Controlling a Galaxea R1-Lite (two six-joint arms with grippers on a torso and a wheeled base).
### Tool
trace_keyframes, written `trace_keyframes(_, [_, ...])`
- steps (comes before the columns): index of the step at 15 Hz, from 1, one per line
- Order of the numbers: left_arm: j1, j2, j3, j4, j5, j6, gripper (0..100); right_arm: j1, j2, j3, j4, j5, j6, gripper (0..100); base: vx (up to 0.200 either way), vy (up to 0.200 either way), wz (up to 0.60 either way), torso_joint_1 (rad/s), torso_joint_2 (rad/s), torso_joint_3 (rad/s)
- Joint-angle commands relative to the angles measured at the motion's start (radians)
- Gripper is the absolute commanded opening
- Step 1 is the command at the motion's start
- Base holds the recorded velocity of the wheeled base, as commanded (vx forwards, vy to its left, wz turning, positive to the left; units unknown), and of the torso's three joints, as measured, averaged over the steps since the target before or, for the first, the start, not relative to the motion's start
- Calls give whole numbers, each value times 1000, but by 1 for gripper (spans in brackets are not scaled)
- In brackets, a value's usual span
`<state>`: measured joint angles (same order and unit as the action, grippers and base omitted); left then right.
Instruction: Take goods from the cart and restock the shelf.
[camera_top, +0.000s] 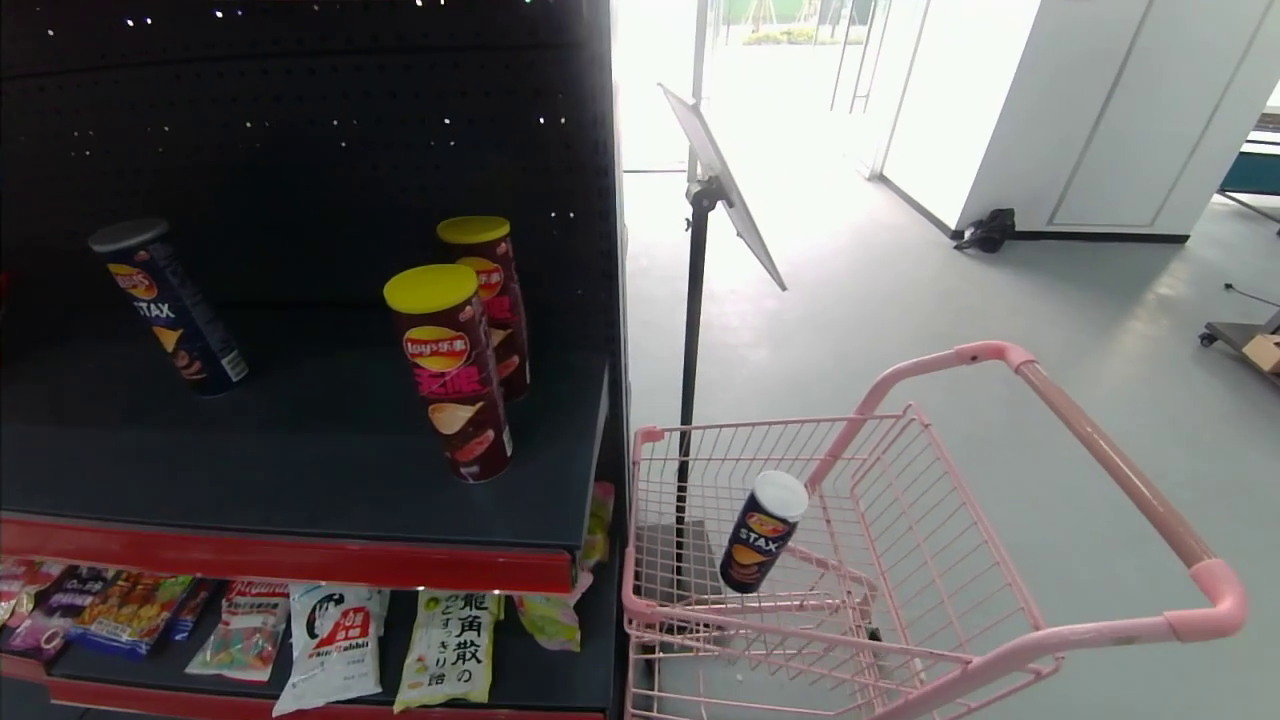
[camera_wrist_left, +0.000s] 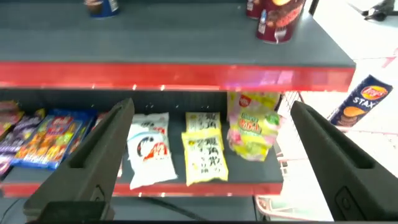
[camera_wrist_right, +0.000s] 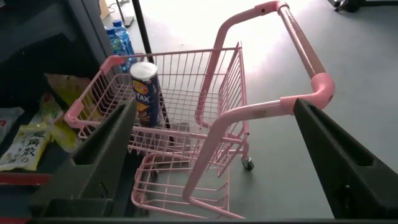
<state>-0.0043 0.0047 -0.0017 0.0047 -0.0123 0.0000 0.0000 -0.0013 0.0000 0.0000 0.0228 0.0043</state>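
Chip can (camera_top: 763, 532) stands in the pink cart (camera_top: 1100, 450), ahead of your right gripper (camera_wrist_right: 211, 109), whose fingers are spread wide, holding nothing. Your left gripper (camera_wrist_left: 211, 106), likewise spread, faces the shelf (camera_wrist_left: 174, 74).

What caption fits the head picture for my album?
One white-lidded dark chip can stands in the pink wire cart beside the black shelf.
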Motion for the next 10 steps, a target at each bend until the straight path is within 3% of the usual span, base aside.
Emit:
trace_keyframes(1, [0,1,0,0,0,0,100,0,1,0,0,0,0,100,0,0,0,0,0,0])
trace_keyframes(10, [0,1,0,0,0,0,100,0,1,0,0,0,0,100,0,0,0,0,0,0])
